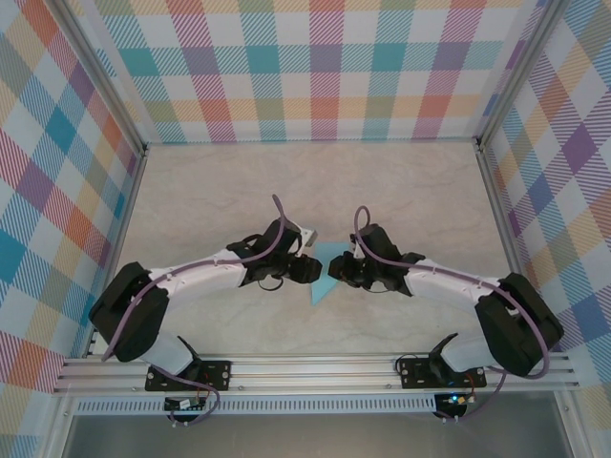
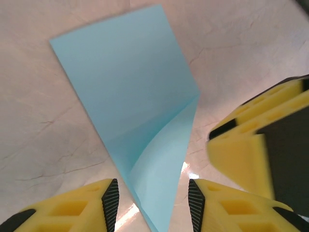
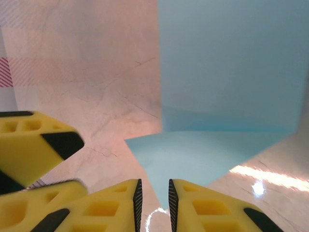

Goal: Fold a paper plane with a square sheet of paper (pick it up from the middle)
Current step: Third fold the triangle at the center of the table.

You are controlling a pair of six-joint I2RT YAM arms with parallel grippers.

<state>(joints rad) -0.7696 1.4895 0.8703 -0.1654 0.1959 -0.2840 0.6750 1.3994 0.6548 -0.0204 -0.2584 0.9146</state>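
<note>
The checked left wall (image 1: pixel 57 172) stands along the left edge of the pale table (image 1: pixel 239 181), which lies bare from there to the far wall (image 1: pixel 315 67). A metal rail (image 1: pixel 315 370) closes the near edge.

There are two arms and one sheet.

The left arm (image 1: pixel 191 281) reaches from its base in toward the middle, forearm low and slanting to the right. The left gripper (image 2: pixel 153 193) points down with its jaws well apart, and the narrow tip of the sheet lies between them, gripped by neither pad.

The light blue sheet of paper (image 1: pixel 322 286) lies at the table's centre between the two grippers, partly folded, with one flap running to a point.

The right gripper (image 3: pixel 153 200) faces the left one from just across the sheet. Its jaws stand a thin slit apart at another corner of the sheet. Whether they pinch it, I cannot tell.

The right arm (image 1: pixel 449 284) mirrors the left arm. Bare table lies beyond it to the right wall (image 1: pixel 563 162).
</note>
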